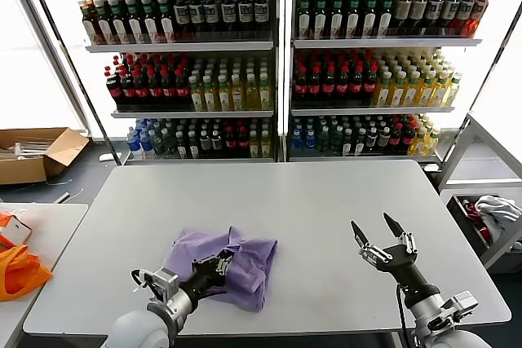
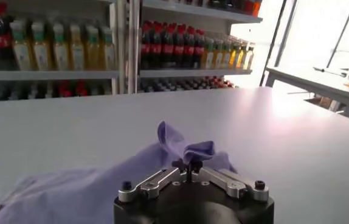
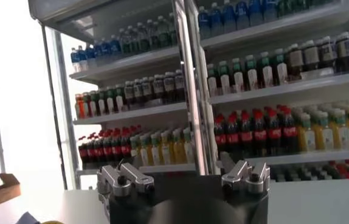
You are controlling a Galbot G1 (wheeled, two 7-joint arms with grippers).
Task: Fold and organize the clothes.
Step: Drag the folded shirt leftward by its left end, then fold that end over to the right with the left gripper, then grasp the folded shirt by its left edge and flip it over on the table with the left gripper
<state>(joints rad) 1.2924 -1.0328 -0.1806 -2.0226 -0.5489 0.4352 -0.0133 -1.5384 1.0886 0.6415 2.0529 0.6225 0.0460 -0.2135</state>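
left tool (image 1: 222, 265) pinched closed, right tool (image 1: 378, 230) spread

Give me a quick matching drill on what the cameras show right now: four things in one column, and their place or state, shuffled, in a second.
Things:
1. left gripper
2. right gripper
3. lavender shirt
4. orange bag

Places or states:
A. lies crumpled on the grey table, near its front edge
B. fingers spread open above bare tabletop, holding nothing
C. sits on the side table to the robot's left
D. fingers shut on a pinch of cloth

Pairs: 1-D, 2-B, 3-A, 4-C
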